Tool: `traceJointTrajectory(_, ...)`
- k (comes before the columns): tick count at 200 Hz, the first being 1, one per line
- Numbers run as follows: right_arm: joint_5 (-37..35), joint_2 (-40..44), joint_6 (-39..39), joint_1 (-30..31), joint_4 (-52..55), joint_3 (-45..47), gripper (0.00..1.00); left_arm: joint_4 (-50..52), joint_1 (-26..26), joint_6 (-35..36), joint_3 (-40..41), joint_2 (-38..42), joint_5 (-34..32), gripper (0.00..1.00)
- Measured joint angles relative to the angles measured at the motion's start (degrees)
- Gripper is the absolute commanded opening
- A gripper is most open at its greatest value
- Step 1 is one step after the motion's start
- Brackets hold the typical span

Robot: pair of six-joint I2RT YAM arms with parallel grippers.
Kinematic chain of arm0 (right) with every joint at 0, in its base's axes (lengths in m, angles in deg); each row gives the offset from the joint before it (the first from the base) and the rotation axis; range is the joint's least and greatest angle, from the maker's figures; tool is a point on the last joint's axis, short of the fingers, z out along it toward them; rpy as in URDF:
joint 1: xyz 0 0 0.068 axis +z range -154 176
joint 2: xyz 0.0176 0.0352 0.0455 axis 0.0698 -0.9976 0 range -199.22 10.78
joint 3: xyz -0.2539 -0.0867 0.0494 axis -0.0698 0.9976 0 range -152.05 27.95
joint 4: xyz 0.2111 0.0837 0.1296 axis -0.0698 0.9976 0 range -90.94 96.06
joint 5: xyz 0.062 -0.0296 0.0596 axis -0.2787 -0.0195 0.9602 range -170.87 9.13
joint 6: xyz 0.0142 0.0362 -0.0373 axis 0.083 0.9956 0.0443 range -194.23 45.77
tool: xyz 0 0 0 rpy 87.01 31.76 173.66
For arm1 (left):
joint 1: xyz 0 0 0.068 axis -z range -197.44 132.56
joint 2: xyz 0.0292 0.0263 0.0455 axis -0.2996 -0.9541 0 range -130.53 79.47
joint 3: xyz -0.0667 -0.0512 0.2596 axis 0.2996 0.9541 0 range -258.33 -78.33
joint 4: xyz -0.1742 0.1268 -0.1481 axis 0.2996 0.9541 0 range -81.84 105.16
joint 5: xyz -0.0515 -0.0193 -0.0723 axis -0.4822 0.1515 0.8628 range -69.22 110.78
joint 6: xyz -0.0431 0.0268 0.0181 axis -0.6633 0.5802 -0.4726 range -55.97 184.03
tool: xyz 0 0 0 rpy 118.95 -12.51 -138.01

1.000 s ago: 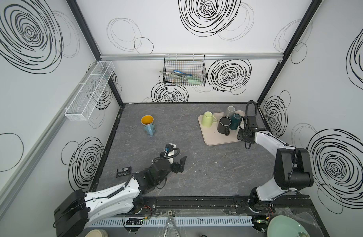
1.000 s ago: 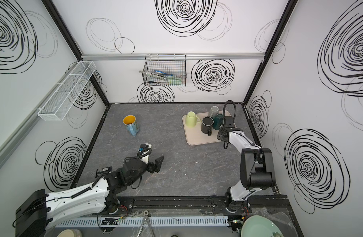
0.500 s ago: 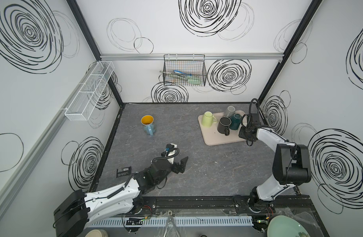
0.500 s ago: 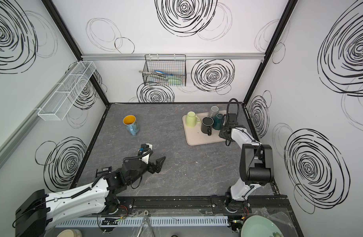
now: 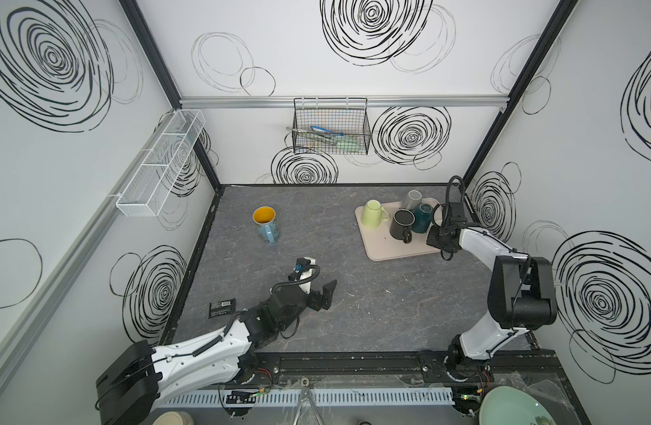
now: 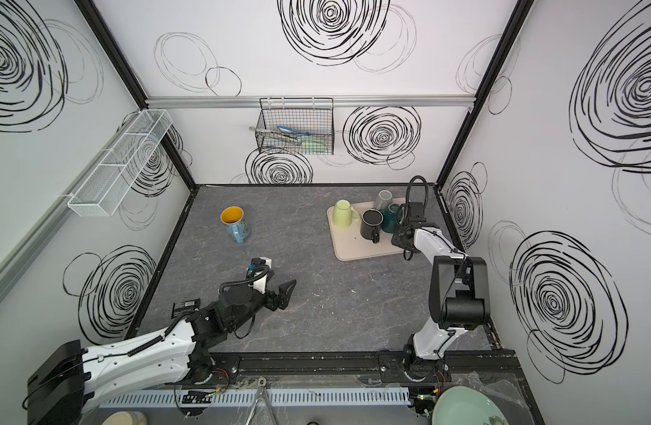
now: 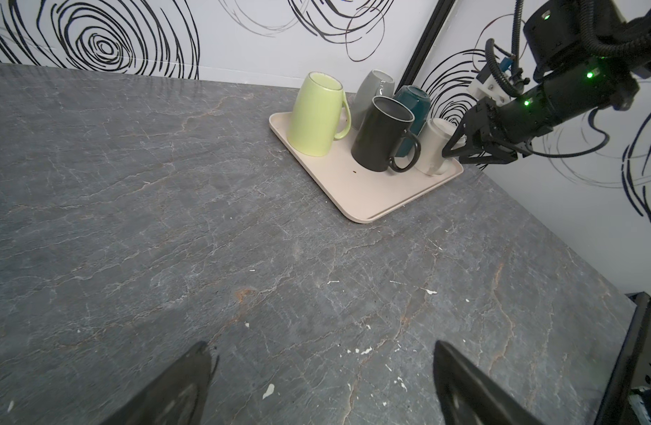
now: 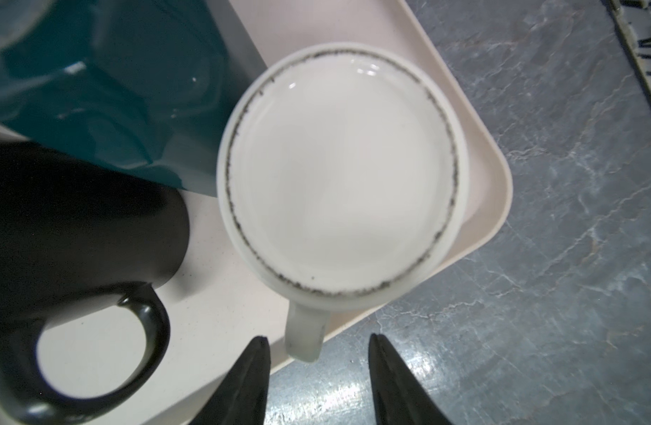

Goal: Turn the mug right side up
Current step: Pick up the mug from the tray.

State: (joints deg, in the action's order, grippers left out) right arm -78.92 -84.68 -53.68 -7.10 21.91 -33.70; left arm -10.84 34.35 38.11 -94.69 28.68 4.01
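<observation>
Your grey marbled bench (image 5: pixel 390 301) carries three things directly: a beige tray (image 5: pixel 386 247), a blue mug (image 5: pixel 268 225) standing upright, and a black packet (image 5: pixel 222 307).

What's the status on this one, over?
Left gripper open, empty. Right gripper open at white mug handle. Mug upside down on tray. Black mug close beside.

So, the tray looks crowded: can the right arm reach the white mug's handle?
Probably yes: the white mug sits at the tray corner, handle facing the open right end effector, nothing between.
</observation>
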Motion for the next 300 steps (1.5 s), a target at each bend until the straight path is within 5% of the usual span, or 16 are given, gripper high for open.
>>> traceJointTrajectory(300,-2.19,-5.09,1.92,-0.31,0.98,-4.66,0.01,-0.04,-0.59,-2.05,1.07,0.17,-0.87,0.96)
